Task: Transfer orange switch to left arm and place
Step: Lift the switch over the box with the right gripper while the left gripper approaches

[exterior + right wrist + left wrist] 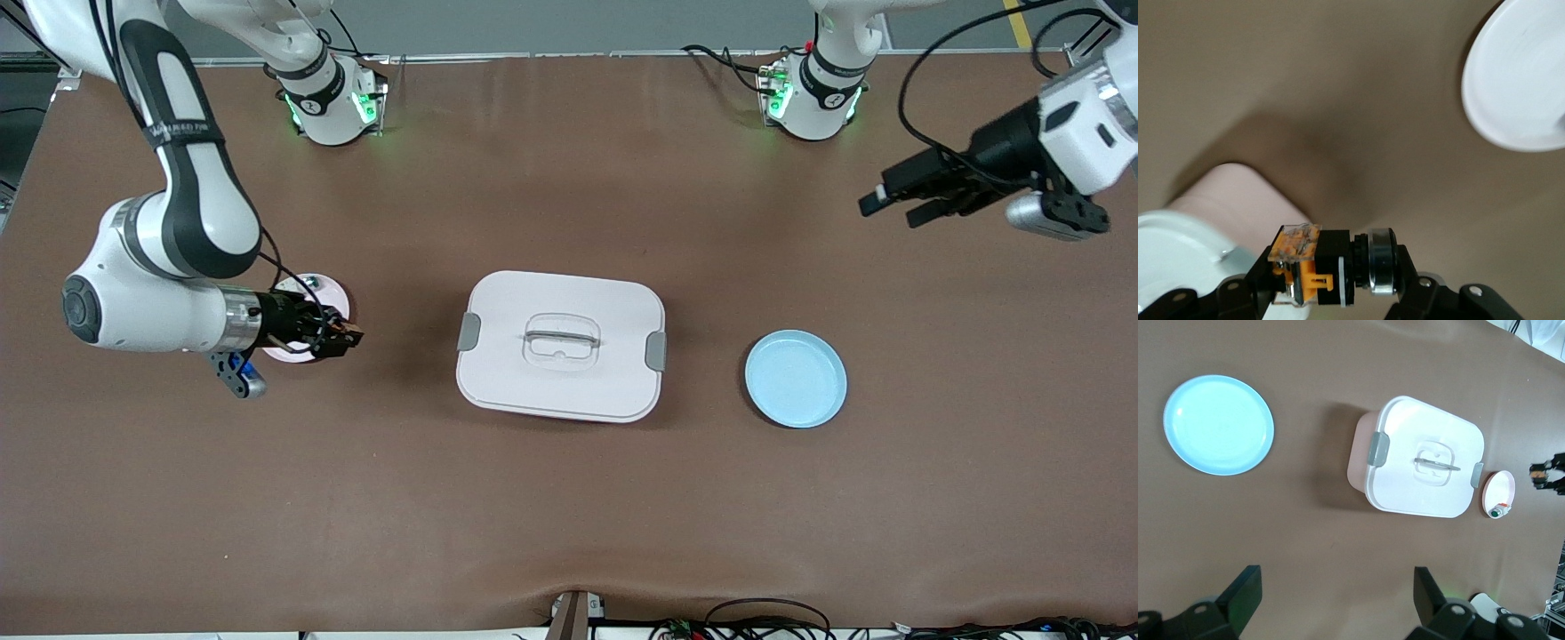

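Transfer looks to be in its early phase: the right gripper (342, 337) hangs over the edge of the pink plate (331, 289) at the right arm's end of the counter (569, 516), its jaws pinching the orange switch (1331, 267). The right wrist view shows the part clamped crosswise, black body and silvery ring on one side, the orange block with its clear cap on the other. A small white part (1499, 511) with green and orange bits lies on that pink plate (not the piece being moved).

Midway along the counter stands the box (562, 345), lid on, grey clips at both ends, clear handle on top. It sits squarely between the two plates, so I judge the carrying arm cannot go straight over at low height; the next move calls for lifting the switch well clear or swinging round the box toward a meeting point.

Just past the box toward the left arm's end lies the blue plate (796, 378), bare, which I take to be the likely destination.

At the left arm's end, the left gripper (893, 204) moves through the air over bare counter, jaws spread apart, well away from the box. For a handover it would need to come in toward the right gripper and close on the exposed end of the switch.
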Controlling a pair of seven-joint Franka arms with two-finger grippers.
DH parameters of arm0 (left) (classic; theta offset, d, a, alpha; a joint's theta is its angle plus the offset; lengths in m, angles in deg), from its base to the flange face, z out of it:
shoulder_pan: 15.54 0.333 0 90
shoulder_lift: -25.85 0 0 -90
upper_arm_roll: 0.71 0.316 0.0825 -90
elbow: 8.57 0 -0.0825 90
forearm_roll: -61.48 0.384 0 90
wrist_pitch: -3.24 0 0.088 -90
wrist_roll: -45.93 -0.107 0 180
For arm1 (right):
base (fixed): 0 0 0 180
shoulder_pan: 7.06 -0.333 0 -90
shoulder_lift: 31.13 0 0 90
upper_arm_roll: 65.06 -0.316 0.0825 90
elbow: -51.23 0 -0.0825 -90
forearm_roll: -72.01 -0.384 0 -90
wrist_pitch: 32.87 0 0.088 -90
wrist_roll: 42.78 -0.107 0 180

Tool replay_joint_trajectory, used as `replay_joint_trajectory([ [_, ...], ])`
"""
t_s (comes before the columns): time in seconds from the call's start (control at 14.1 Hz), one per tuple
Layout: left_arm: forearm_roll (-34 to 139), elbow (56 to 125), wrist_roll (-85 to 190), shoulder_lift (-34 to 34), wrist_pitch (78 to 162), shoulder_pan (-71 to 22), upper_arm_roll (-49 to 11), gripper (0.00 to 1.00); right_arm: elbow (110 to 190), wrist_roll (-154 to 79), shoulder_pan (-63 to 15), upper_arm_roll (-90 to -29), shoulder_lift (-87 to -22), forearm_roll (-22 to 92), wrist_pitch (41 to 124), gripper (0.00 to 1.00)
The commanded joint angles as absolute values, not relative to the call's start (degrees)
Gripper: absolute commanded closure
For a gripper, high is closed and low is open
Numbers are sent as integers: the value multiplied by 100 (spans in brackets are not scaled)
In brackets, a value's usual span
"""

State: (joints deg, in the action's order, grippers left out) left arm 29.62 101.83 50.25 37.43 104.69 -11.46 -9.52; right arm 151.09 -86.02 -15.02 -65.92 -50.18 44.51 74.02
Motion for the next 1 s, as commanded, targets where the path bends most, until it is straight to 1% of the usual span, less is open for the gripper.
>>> replay_joint_trajectory([
  [0.0,2755,11304,4944,4351,11368,-1105,-1475,0,14529,-9801,-1804,-6550,-5064,3916,7251,100],
  [0.07,2590,11411,4935,4360,11511,-1105,-1651,0,14379,-10250,-1918,-6550,-5082,3757,7251,100],
  [0.36,2036,11342,4918,4281,11556,-1132,-2118,0,13921,-11684,-2612,-6550,-5178,3677,7303,100],
  [0.43,1869,11281,4918,4255,11582,-1132,-2249,0,13755,-12009,-2814,-6550,-5318,3677,7304,100],
  [0.57,1701,11132,4918,4132,11609,-1149,-2321,0,13334,-12738,-3113,-6550,-5617,3677,7330,100],
  [0.71,1700,10825,4926,3843,11652,-1132,-2592,0,12894,-13345,-3395,-6550,-5872,3677,7478,100],
  [0.92,1569,10316,4927,3185,11653,-1211,-2707,0,12419,-13918,-3676,-6550,-6136,3537,7760,100],
])
